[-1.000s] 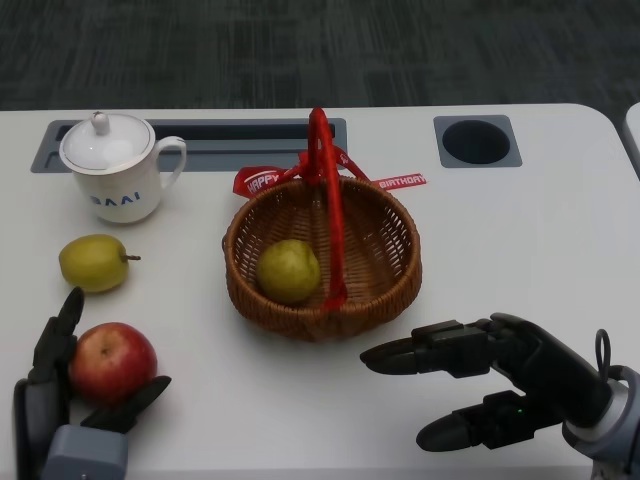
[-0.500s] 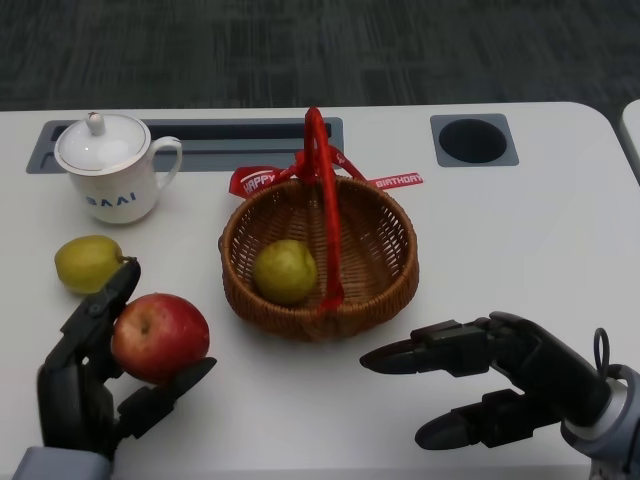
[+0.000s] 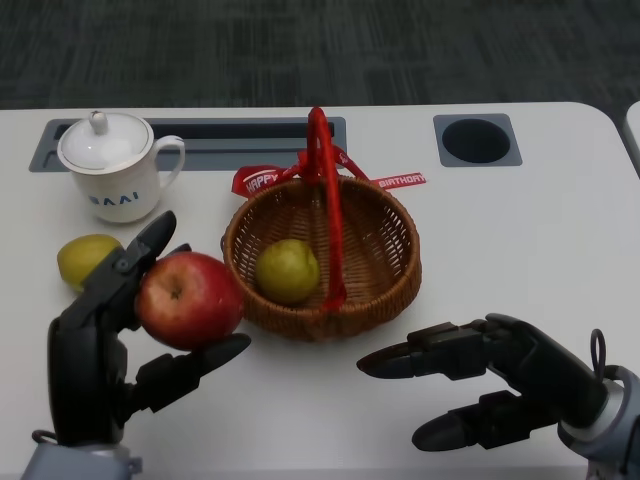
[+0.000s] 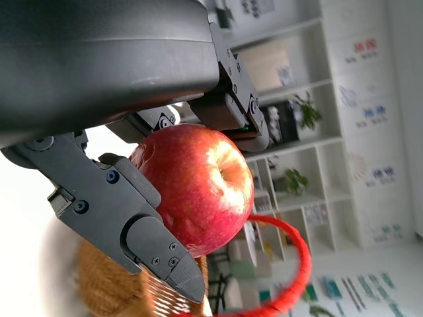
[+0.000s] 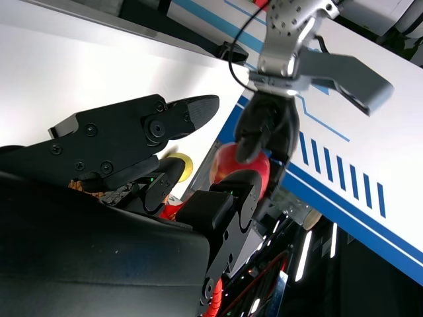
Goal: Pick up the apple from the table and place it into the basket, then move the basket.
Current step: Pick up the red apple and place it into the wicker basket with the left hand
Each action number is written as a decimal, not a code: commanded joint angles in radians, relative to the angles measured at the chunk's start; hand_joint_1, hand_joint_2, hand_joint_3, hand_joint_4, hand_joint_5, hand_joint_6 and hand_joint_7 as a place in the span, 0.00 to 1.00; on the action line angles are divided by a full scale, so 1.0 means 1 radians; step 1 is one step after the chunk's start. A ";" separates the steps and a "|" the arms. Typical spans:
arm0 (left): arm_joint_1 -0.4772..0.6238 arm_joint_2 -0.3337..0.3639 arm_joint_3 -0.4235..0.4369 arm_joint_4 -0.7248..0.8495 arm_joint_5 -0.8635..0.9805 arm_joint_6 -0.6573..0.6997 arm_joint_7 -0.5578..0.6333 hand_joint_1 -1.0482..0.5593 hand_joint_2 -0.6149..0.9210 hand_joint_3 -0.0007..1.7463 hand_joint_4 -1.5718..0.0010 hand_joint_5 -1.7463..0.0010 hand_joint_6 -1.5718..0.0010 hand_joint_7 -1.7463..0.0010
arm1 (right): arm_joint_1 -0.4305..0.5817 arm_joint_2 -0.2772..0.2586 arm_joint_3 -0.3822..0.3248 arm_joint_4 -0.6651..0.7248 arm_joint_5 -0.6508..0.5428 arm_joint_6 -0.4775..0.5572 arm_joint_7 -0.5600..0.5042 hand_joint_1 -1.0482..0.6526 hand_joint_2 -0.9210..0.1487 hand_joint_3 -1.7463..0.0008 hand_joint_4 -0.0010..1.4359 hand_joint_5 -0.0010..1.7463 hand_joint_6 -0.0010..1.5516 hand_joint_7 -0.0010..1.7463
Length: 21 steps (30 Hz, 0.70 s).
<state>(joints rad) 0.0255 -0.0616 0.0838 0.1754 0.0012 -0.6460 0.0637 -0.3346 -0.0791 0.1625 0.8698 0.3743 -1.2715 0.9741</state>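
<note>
The step in hand looks like carrying the fruit over into the basket (image 3: 385, 262), and to do it well the left arm should lift high enough to clear the woven rim, then come in on the open side of the upright red handle (image 3: 327, 190), since that hoop splits the basket down the middle and a pear (image 3: 287, 270) already lies in the nearer half. Letting go low would keep the fruit from bouncing out. The right hand (image 3: 500, 385) hangs near the basket's right side with its fingers spread and nothing in them, well placed to take the basket later. The left hand (image 3: 110, 340) grips the apple (image 3: 188, 299) between fingers behind and thumb below, raised off the table (image 3: 520, 230), just beside the basket's left rim.
</note>
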 commanded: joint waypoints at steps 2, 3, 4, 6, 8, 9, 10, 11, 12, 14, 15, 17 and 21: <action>-0.051 0.044 -0.010 -0.120 0.000 0.084 -0.030 0.56 0.95 0.00 0.19 0.99 0.29 0.99 | 0.003 0.007 -0.002 0.005 0.011 0.002 0.018 0.40 0.02 1.00 0.57 0.00 0.48 0.00; -0.060 0.049 -0.010 -0.133 -0.001 0.100 -0.034 0.55 0.95 0.00 0.19 0.99 0.30 0.99 | 0.005 0.007 -0.003 0.005 0.010 0.004 0.019 0.40 0.02 1.00 0.57 0.00 0.48 0.00; -0.071 0.054 -0.010 -0.140 -0.004 0.117 -0.039 0.55 0.95 0.00 0.19 0.99 0.30 0.99 | 0.007 0.008 -0.003 0.004 0.009 0.005 0.020 0.40 0.02 1.00 0.57 0.00 0.48 0.00; -0.106 0.064 -0.008 -0.137 -0.019 0.146 -0.055 0.55 0.95 0.00 0.19 0.99 0.30 1.00 | 0.012 0.007 -0.002 0.000 0.009 0.009 0.024 0.39 0.01 1.00 0.57 0.00 0.48 0.00; -0.156 0.077 -0.006 -0.116 -0.039 0.174 -0.077 0.56 0.95 0.00 0.19 0.99 0.30 1.00 | 0.018 0.005 0.000 -0.008 0.008 0.016 0.026 0.39 0.00 1.00 0.56 0.00 0.49 0.00; -0.180 0.083 -0.003 -0.100 -0.045 0.186 -0.085 0.56 0.95 0.00 0.19 0.99 0.30 1.00 | 0.020 0.004 0.001 -0.012 0.007 0.018 0.027 0.39 0.00 1.00 0.56 0.00 0.49 0.00; -0.205 0.089 0.000 -0.080 -0.048 0.197 -0.090 0.56 0.95 0.00 0.19 0.99 0.30 1.00 | 0.023 0.003 0.001 -0.017 0.005 0.021 0.027 0.39 0.00 1.00 0.56 0.00 0.49 0.00; -0.230 0.095 0.003 -0.056 -0.050 0.207 -0.094 0.56 0.95 0.00 0.19 0.99 0.30 1.00 | 0.026 0.002 0.002 -0.021 0.004 0.023 0.026 0.39 0.00 0.99 0.56 0.00 0.49 0.00; -0.254 0.100 0.007 -0.032 -0.051 0.216 -0.096 0.57 0.95 0.00 0.19 0.99 0.30 1.00 | 0.029 0.001 0.002 -0.026 0.003 0.025 0.026 0.39 0.00 0.99 0.56 0.00 0.49 0.00; -0.297 0.105 0.013 0.023 -0.056 0.232 -0.101 0.57 0.95 0.00 0.19 0.99 0.30 1.00 | 0.036 0.000 0.003 -0.034 0.001 0.024 0.024 0.39 0.00 0.99 0.56 0.00 0.49 0.00; -0.318 0.106 0.015 0.056 -0.057 0.235 -0.103 0.57 0.95 0.00 0.19 1.00 0.30 1.00 | 0.040 0.000 0.003 -0.038 -0.003 0.023 0.022 0.39 0.00 0.99 0.56 0.00 0.49 0.00; -0.366 0.107 0.016 0.145 -0.058 0.227 -0.111 0.57 0.95 0.00 0.20 1.00 0.30 1.00 | 0.049 0.000 0.004 -0.046 -0.011 0.021 0.014 0.39 0.00 0.99 0.55 0.00 0.49 0.00; -0.471 0.101 0.009 0.353 -0.051 0.170 -0.129 0.55 0.95 0.00 0.19 0.99 0.30 1.00 | 0.063 -0.001 0.002 -0.059 -0.018 0.026 0.005 0.38 0.00 0.99 0.55 0.00 0.48 0.00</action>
<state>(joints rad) -0.3988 0.0316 0.0892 0.4772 -0.0461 -0.4440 -0.0577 -0.2800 -0.0685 0.1662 0.8262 0.3585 -1.2496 0.9925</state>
